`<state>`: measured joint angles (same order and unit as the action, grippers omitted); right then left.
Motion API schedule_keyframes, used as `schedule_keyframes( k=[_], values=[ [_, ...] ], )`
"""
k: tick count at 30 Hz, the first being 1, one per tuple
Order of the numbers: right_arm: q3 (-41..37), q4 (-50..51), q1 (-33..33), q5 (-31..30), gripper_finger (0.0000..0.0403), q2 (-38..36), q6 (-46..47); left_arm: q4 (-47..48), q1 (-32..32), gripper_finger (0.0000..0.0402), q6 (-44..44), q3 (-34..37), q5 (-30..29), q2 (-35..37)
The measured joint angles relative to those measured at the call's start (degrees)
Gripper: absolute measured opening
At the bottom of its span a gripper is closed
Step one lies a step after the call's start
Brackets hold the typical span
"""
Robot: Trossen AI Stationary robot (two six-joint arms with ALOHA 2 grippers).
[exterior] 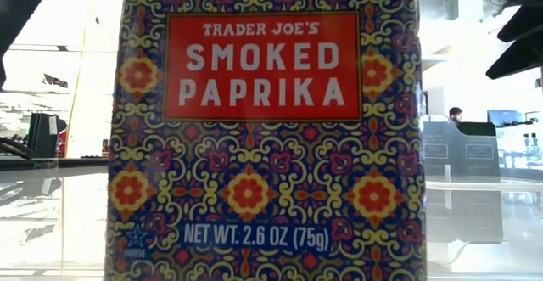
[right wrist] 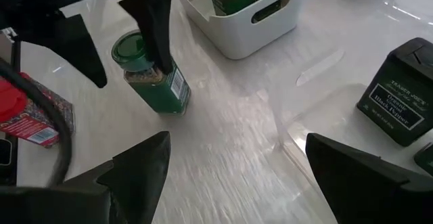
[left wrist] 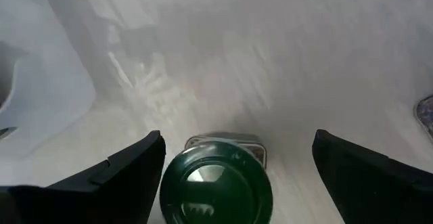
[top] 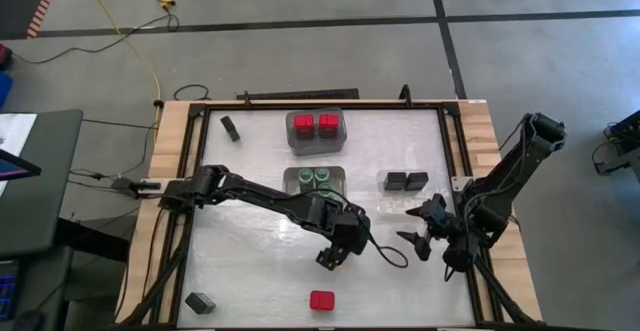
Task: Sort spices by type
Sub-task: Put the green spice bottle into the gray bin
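A round green-lidded spice jar stands upright on the white table, also seen in the right wrist view. My left gripper is open above it, pointing steeply down, with one finger on either side of the lid. From above, the left gripper hides the jar. My right gripper waits open at the table's right side, holding nothing. A red-topped paprika tin stands near the front edge and fills the low view.
A clear bin at the back holds two red-topped containers. A white bin holds green-lidded jars. Two dark tins stand right of it, another at the far left, and a grey one at the near left.
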<state>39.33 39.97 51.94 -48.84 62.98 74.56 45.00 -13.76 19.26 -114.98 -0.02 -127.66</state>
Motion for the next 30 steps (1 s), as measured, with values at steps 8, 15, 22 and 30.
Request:
schedule_keyframes(
  k=[8, 15, 22, 30],
  values=[
    [0.0, 0.04, 0.0, 0.0, 0.0372, 0.0, -0.02, 1.63, 0.09, 0.0359, 0.72, 0.0, -1.32, 0.0],
    [0.0, 0.05, 0.0, 0.0, 0.0372, 0.0, -0.02, 0.92, 0.18, 0.0359, 0.91, 0.0, -1.54, -2.34],
    [0.02, -0.03, 0.0, 0.0, 0.0372, 0.02, -0.03, -0.11, -0.32, 0.0358, -1.54, -0.01, -1.76, -3.64],
    [0.02, 0.07, 0.0, -0.02, 0.0372, 0.02, -0.03, 0.22, -0.3, 0.0313, -3.1, -0.02, -1.85, -3.69]
  ],
)
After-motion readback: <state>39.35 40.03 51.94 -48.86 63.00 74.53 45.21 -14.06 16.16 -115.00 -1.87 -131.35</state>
